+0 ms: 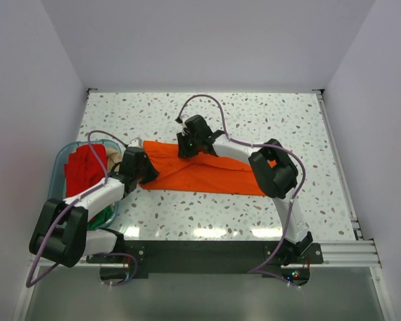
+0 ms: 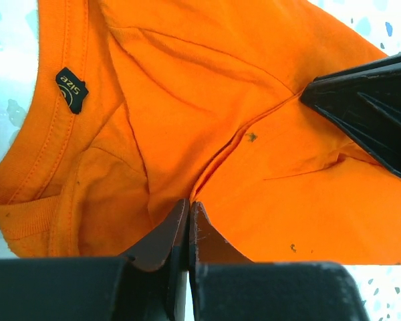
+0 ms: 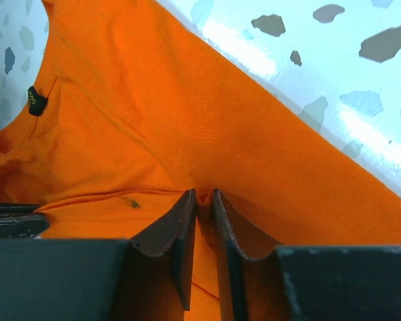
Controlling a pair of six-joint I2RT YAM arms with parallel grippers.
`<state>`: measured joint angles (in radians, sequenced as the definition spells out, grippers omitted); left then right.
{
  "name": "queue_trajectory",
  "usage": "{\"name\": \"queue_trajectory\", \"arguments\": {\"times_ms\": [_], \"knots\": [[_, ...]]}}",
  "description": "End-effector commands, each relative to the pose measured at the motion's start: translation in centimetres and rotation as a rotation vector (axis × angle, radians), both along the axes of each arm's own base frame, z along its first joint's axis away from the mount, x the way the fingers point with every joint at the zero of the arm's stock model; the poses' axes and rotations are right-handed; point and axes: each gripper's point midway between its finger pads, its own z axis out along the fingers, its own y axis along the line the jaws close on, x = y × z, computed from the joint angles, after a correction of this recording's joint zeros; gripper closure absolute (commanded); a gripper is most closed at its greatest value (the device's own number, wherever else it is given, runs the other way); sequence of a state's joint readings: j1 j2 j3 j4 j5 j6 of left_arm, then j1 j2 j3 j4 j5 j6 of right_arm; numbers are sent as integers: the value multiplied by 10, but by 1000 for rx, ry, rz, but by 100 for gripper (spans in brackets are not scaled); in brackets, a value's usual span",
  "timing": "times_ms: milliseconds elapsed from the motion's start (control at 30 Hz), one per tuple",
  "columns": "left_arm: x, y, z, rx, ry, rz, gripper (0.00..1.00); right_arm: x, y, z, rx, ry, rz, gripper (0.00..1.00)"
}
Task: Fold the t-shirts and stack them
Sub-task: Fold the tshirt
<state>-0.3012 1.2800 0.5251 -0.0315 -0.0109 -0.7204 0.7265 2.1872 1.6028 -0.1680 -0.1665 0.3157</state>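
Note:
The bright orange t-shirt [image 1: 207,175] lies stretched across the middle of the table. My left gripper [image 1: 147,172] is at its left end, near the collar, with its jaws shut on a fold of the orange cloth [image 2: 188,204]. My right gripper [image 1: 187,150] is at the shirt's far edge, closing on a pinch of the same cloth [image 3: 204,200]. The collar's black size label [image 2: 70,89] shows, and the right finger [image 2: 367,107] is in the left wrist view. A red t-shirt [image 1: 85,167], a green one [image 1: 105,215] and a beige one [image 1: 113,159] lie in the tub.
The translucent teal tub [image 1: 59,160] stands at the table's left edge, right beside the left arm. White walls enclose the table at the left, back and right. Speckled tabletop [image 1: 267,120] shows beyond and in front of the shirt.

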Motion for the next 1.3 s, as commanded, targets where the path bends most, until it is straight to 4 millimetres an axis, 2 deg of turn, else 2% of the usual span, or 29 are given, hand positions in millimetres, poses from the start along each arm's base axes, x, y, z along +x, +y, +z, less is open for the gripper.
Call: {"name": "queue_trajectory", "arguments": {"times_ms": [0, 200, 267, 500, 733, 767, 867, 967, 1167, 1267], "knots": [[6, -1, 10, -8, -59, -13, 96, 3, 1, 26, 33, -54, -17, 81], [3, 0, 8, -6, -54, -13, 97, -3, -9, 36, 42, -71, -41, 94], [3, 0, 8, -5, -54, -14, 97, -4, -12, 48, 56, -95, -52, 95], [2, 4, 4, 8, -48, -1, 97, -17, -20, 61, 95, -105, -63, 95], [2, 5, 4, 9, -47, 9, 97, -30, -28, 57, 108, -88, -59, 94], [1, 5, 4, 6, -48, 9, 96, -34, -30, 52, 104, -77, -56, 94], [1, 4, 7, 1, -54, 10, 93, -42, -34, 42, 97, -50, -52, 94], [1, 5, 9, -1, -61, 12, 85, -45, -34, 41, 120, -55, -53, 93], [0, 5, 13, -6, -75, 10, 80, -53, -37, 38, 142, -44, -52, 91], [-1, 5, 14, -7, -80, 10, 71, -56, -37, 39, 156, -46, -45, 89]]}}
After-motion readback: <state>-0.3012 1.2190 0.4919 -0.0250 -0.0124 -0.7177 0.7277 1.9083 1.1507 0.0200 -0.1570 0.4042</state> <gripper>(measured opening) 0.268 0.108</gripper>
